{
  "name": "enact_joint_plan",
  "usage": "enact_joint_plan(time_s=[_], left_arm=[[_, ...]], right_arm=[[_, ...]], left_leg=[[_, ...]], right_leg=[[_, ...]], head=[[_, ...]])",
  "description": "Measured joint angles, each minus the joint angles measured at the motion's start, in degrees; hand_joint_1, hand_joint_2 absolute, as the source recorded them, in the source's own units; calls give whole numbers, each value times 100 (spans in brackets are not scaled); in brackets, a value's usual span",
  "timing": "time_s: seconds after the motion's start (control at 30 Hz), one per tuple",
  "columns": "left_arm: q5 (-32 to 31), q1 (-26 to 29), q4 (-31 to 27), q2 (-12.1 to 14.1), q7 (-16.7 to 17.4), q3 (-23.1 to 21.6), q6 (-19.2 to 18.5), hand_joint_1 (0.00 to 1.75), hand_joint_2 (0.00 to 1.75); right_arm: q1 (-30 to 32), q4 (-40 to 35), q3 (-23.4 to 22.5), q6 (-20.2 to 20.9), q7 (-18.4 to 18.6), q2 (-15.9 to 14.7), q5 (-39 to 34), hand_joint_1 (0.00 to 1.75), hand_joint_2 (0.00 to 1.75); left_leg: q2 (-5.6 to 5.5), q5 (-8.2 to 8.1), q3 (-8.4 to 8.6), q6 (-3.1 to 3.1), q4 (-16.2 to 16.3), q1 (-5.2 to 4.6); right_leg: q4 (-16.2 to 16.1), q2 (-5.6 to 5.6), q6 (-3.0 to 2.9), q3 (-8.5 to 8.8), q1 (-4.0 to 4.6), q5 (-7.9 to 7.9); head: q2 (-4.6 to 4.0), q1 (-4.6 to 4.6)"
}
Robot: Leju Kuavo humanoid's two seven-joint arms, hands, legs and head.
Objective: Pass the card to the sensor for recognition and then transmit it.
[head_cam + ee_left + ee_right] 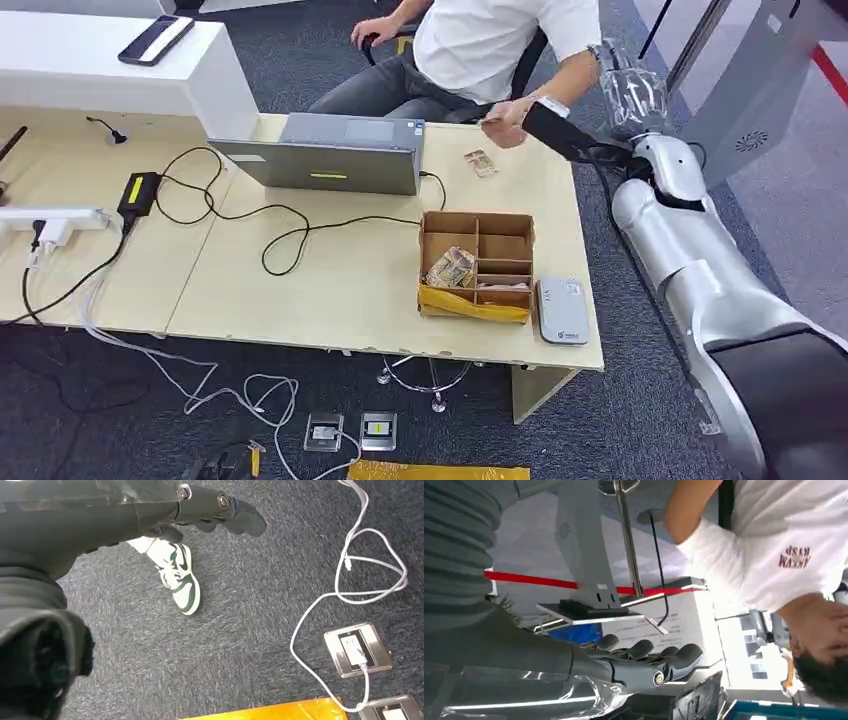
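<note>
Handover stage, as judged from the task. The right robot hand (562,132) is stretched past the far right corner of the table (330,290) and is apart from a person's hand (510,128); the reach suits passing the card across to the seated person. In the right wrist view the right robot hand (644,662) has its fingers laid out nearly straight and side by side, and nothing is seen in them. A thin pale sliver at the person's fingers may be the card, but it is too small to tell. A small patterned item (480,162) lies flat on the table just beside the person's hand; it too could be the card. The sensor (562,312), a flat white reader, sits at the near right edge, touching or just beside the cardboard box (477,218); there it lies within the right arm's reach. The left robot hand (215,510) hangs over the carpet with loose, empty fingers, clear of the work.

Open room: the right arm runs outside the table's right edge, so drawing it back looks free. The laptop (330,155) and the loose cable (290,235) lie to the left, well apart from the hands. The box walls stand between the sensor and the middle of the table.
</note>
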Motion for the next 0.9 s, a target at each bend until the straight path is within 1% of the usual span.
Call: enact_joint_plan(time_s=[0.27,0.37,0.5,0.6,0.67,0.83,0.9], left_arm=[[44,15,0,0,0,0,9,0,0],[109,53,0,0,-4,2,64,0,0],[243,144,0,4,-99,2,171,0,0],[363,228,0,13,-181,9,241,0,0],[426,302,0,15,-223,18,278,0,0],[590,399,0,15,-236,59,359,0,0],[651,421,0,13,-236,68,404,0,0]], right_arm=[[-205,35,-42,-402,-160,-184,-160,0,175],[-352,35,-68,-688,-250,-326,-257,0,175],[-560,37,-186,-1044,-355,-613,-390,0,175],[-682,39,-256,-1261,-383,-950,-521,0,175],[-747,42,-352,-1381,-379,-1275,-665,0,175],[-749,66,-569,-1470,-289,-2012,-1052,0,175],[-657,87,-698,-1501,-204,-2373,-1267,0,175]], left_leg=[[1,0,1,0,1,-1],[0,0,1,0,1,-1],[1,-1,1,1,3,-4],[-1,-2,4,1,8,-5],[-2,-2,2,2,8,-5],[2,-9,3,4,10,-5],[0,-11,4,4,9,-3]], right_leg=[[0,0,0,0,-1,0],[-1,-2,0,1,-2,0],[-3,-1,0,-3,-4,0],[-7,-4,0,-7,-5,0],[-8,-4,0,-5,-6,0],[-15,-4,1,-8,-6,0],[-15,-7,1,-2,-4,-1]], head=[[0,-2],[0,0],[0,-2],[0,-2],[2,0],[0,-2],[0,2]])
